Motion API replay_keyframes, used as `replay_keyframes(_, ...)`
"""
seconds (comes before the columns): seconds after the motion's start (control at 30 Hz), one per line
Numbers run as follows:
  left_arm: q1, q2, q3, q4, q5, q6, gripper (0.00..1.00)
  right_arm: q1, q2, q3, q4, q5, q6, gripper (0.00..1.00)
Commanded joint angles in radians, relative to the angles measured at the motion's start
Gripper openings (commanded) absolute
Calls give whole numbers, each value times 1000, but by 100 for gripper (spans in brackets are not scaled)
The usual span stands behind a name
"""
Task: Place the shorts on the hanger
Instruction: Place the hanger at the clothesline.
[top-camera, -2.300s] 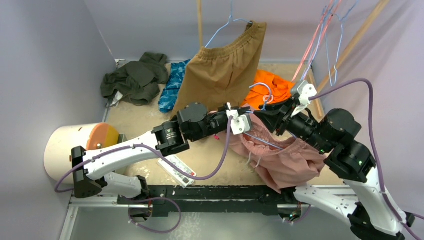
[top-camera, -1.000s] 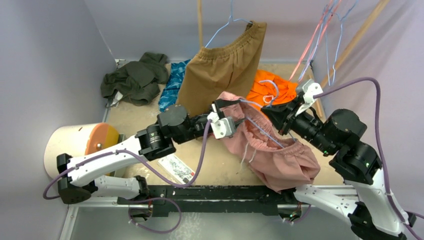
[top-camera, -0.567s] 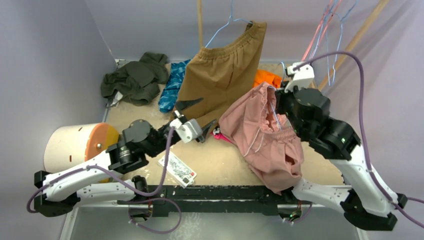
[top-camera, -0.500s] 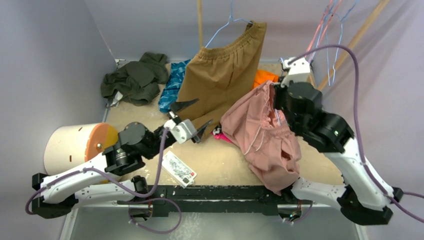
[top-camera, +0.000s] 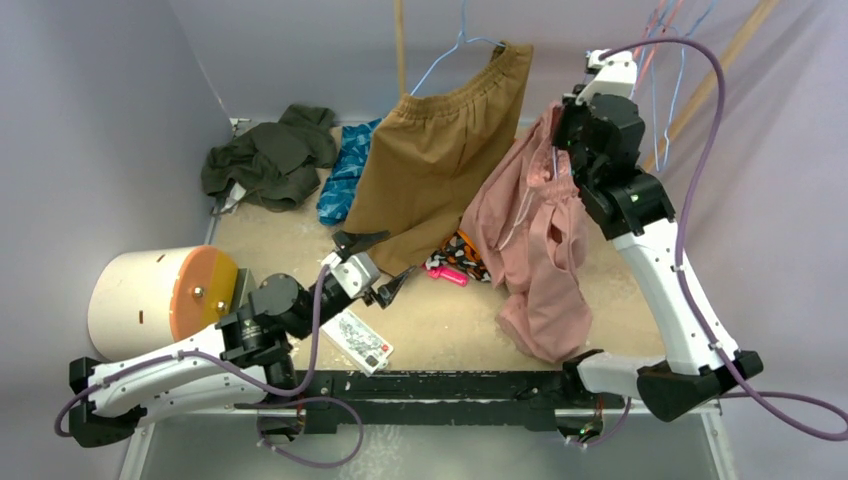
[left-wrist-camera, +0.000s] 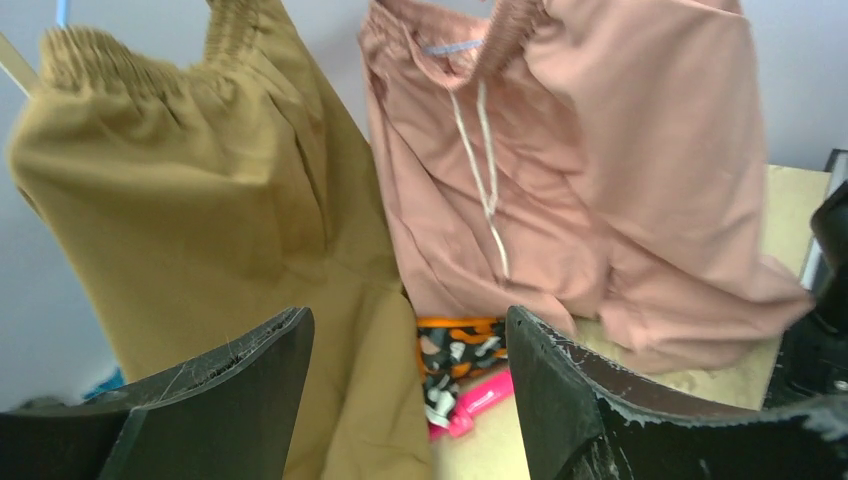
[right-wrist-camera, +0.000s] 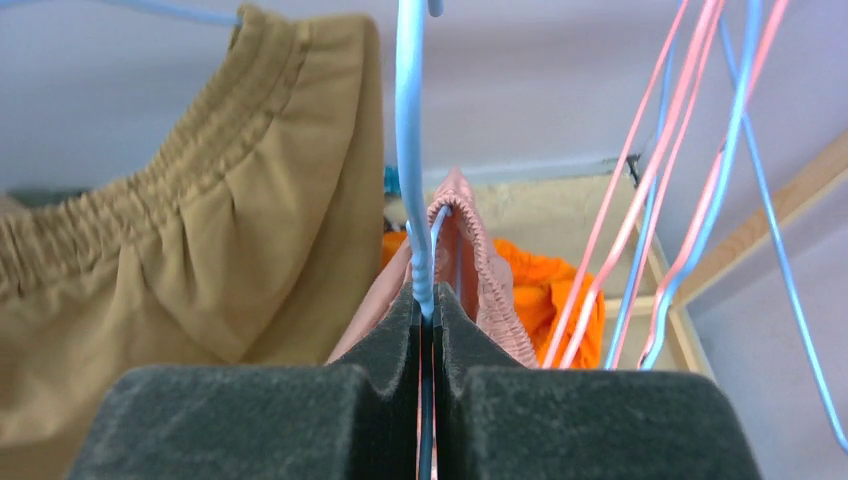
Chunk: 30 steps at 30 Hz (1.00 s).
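The dusty-pink shorts (top-camera: 530, 230) hang in the air from the light-blue hanger (right-wrist-camera: 410, 150), waistband (right-wrist-camera: 478, 262) draped over the wire and drawstring dangling. My right gripper (top-camera: 575, 130) is raised high at the back right, shut on the hanger's wire neck (right-wrist-camera: 427, 305). In the left wrist view the shorts (left-wrist-camera: 620, 170) hang ahead of me, with a bit of the hanger (left-wrist-camera: 450, 47) showing inside the waistband. My left gripper (top-camera: 380, 265) sits low and to the left of the shorts, open and empty (left-wrist-camera: 410, 330).
Larger tan-brown shorts (top-camera: 440, 150) hang on another hanger just left of the pink ones. Pink and blue hangers (right-wrist-camera: 680, 200) hang to the right. An orange garment (right-wrist-camera: 545, 285), patterned cloth (top-camera: 465, 250), pink object (top-camera: 447, 274), green garment (top-camera: 270, 155), white cylinder (top-camera: 160, 295) and a card (top-camera: 355, 340) lie around.
My left gripper let go of the hanger, opened and drew back toward the near left. My right arm moved the hanger, with the shorts on it, toward the back.
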Motion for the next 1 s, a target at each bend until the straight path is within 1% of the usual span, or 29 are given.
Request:
replay_keyframes(0.0,-4,-52,-82,159,-12,-130,70,-55,-43,-37,328,-128,2,0)
replay_keyframes(0.1,-4,-70,-101,131,-3,-142,69,-60,-42,-26,382,-96,-41,0)
replay_keyframes(0.17,-4,-82,-111,106,-3,-139,69,-66,-51,-30,431,-94,-83,0)
replay_keyframes(0.27,-3,-111,-142,111,-11,-138,69,-72,-64,-38,503,-101,-119,0)
replay_keyframes(0.4,-4,-137,-169,110,-15,-140,69,-84,-41,-23,525,-116,-130,0)
replay_keyframes(0.5,-4,-155,-195,111,-37,-153,69,-101,-22,-21,539,-147,-125,0)
replay_keyframes(0.63,-4,-188,-250,160,-72,-188,69,-130,-8,-41,590,-198,-121,0)
replay_keyframes(0.83,-4,-190,-250,155,-79,-196,69,-188,-7,-79,693,-306,-117,0)
replay_keyframes(0.97,-4,-190,-247,141,-77,-184,69,-243,22,-62,703,-362,-85,0)
